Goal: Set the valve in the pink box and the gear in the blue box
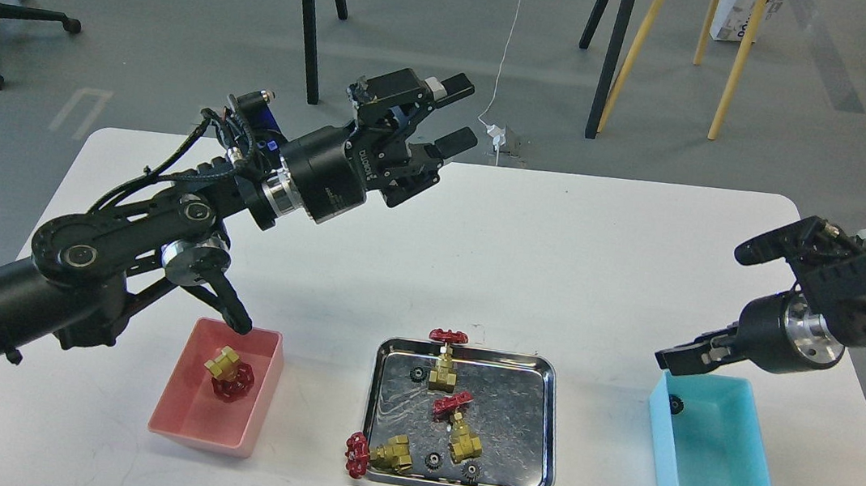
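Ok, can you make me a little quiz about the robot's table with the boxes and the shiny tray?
1. True or false: a valve already lies in the pink box.
2. How many valves are still at the steel tray?
3. Which box holds a gear? A) pink box B) blue box C) neither

Key
1. True.
2. Three: two inside, one hanging over the tray's front left corner.
3. B. The right gripper hovers by that box; the left gripper is raised and open.
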### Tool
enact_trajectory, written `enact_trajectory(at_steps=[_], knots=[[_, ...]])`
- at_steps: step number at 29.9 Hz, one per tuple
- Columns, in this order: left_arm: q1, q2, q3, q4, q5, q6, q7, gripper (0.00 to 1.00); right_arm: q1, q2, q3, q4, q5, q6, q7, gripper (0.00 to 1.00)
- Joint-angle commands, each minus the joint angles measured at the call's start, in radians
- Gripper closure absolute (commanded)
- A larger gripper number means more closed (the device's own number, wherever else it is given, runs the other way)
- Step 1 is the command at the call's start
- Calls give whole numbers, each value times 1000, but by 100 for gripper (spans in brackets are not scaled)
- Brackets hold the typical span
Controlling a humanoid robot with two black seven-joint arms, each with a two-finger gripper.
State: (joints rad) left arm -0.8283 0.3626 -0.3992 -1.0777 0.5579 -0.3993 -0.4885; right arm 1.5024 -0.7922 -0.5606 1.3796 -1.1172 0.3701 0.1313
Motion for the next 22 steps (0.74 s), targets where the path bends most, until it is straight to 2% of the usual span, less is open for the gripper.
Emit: enact_trajectory(at_steps=[1,2,5,7,9,12,14,16,22], knots=[[-61,-7,-20,122,-9,-54,0,30,-92,13,248,-132,312,-39,-2,9],[-80,-7,-20,152,-12,-89,0,29,-125,25,330,-170,408,-40,1,7],[-141,-19,-39,286,-55,-89,0,28,-232,89,592,-316,710,-16,4,4],[-175,-51,-75,401,-151,-89,0,26,-301,151,765,-443,888,44,10,3],[-202,-65,-84,490,-246,-89,0,25,-365,235,900,-593,1008,119,14,3],[-210,-97,-89,580,-343,-89,0,24,-436,379,1052,-833,1085,119,14,3],[-210,-141,-83,637,-348,-89,0,23,-458,465,1116,-975,1086,119,14,3],[-201,-171,-70,666,-345,-89,0,23,-470,531,1130,-1056,1088,119,14,1],[-176,-183,-26,670,-256,-89,0,20,-490,565,1142,-1068,1091,119,22,1]])
